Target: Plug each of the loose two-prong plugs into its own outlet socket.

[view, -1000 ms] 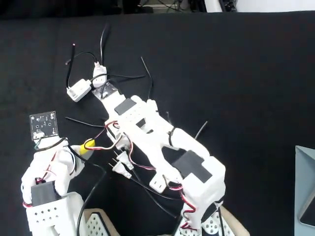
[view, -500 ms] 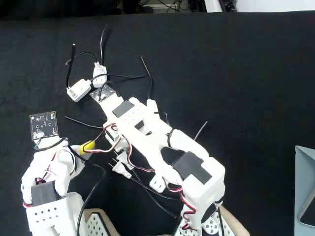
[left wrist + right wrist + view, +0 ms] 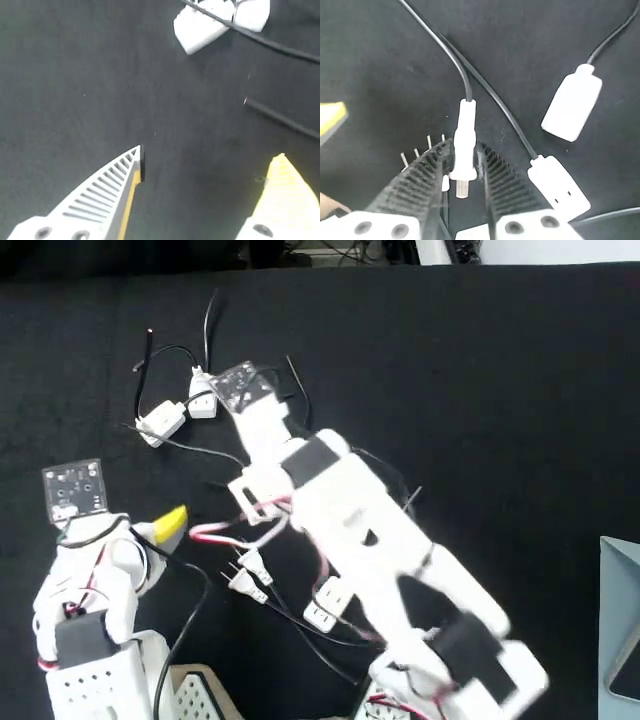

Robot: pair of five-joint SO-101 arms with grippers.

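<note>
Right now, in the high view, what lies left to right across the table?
Left arm's camera board → far white sockets → loose two-prong plugs → near white socket → grey box at the right edge.

Both your arms are white printed plastic. Your left arm carries black cable; your right arm trails red and white wires. Your left gripper pairs a ribbed white finger with a yellow one; your right gripper has black ribbed fingers.

Three plugs, five other white connectors, two arms.
</note>
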